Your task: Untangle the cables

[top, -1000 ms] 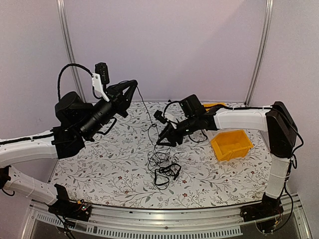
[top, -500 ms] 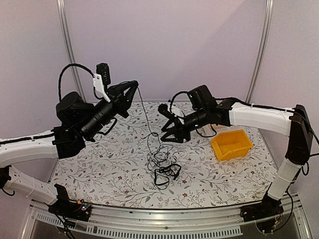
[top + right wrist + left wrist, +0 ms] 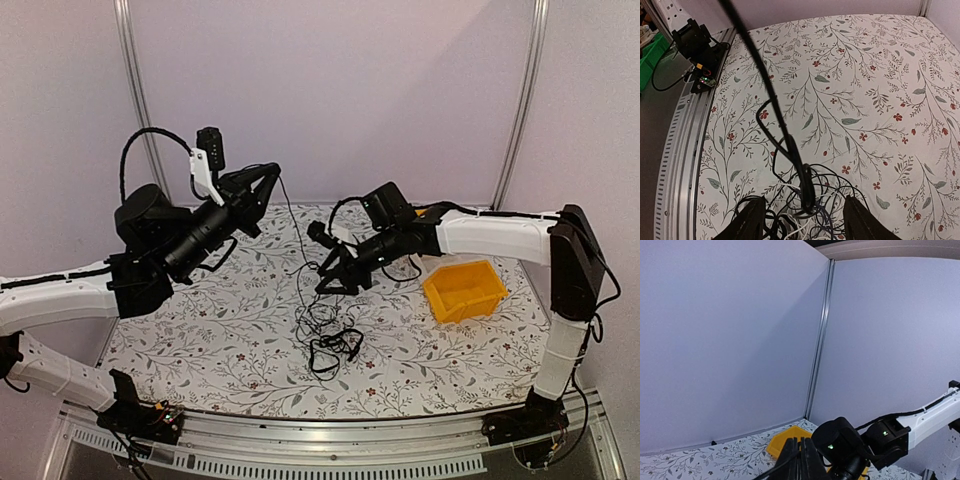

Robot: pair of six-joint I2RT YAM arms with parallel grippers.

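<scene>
Cables [image 3: 325, 335] lie knotted mid-tabletop [image 3: 200, 330]: light, limp, likely to drag together. Left claw [image 3: 273, 176] pinches one aloft; right claw [image 3: 807, 220] gapes wide above the knot. Best to grip a single loop.

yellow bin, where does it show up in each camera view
Top external: the yellow bin sits right of centre on the floral table cover.
Left wrist: the yellow bin is at bottom centre, partly hidden behind the left gripper.
Right wrist: not in it.
Shared landmark: the floral table cover, seen in all three views.
</scene>
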